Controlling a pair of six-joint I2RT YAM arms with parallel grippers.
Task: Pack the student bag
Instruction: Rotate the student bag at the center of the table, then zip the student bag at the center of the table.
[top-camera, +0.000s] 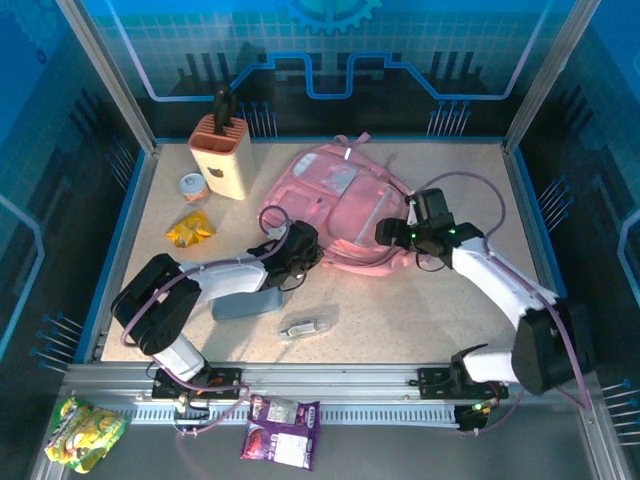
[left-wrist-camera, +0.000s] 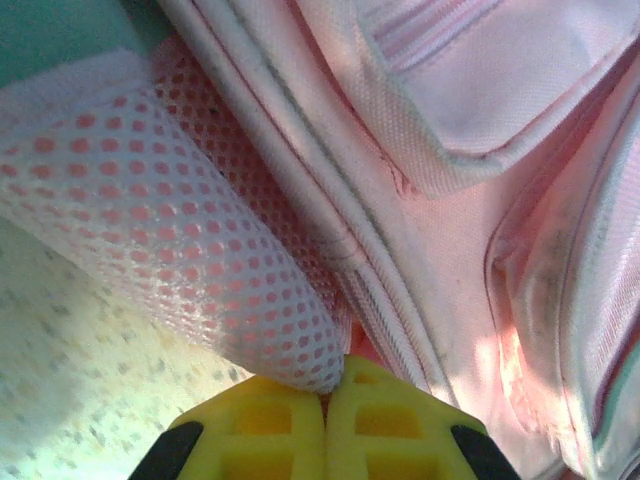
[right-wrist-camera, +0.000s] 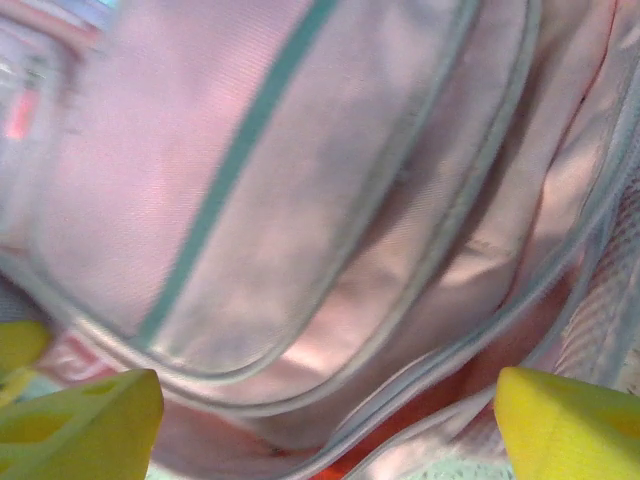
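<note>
Soft limp student bag (top-camera: 345, 205), best taken by seam; left fingers (left-wrist-camera: 390, 425) pinched on mesh edge (left-wrist-camera: 200, 280), right fingers (right-wrist-camera: 570, 425) wide, empty.

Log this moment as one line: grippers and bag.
left gripper: shut, at mesh pocket of student bag | right gripper: open, facing bag front | bag: lying on table | pencil case: on table, outside bag

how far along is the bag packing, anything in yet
Nothing is visibly packed: the pencil case, a yellow packet and a small wrapped item lie on the table beside the student bag. In hand: the left gripper is shut at the bag's mesh pocket edge, and the right gripper is open over its front. Left: opening the bag and loading the items.
</note>
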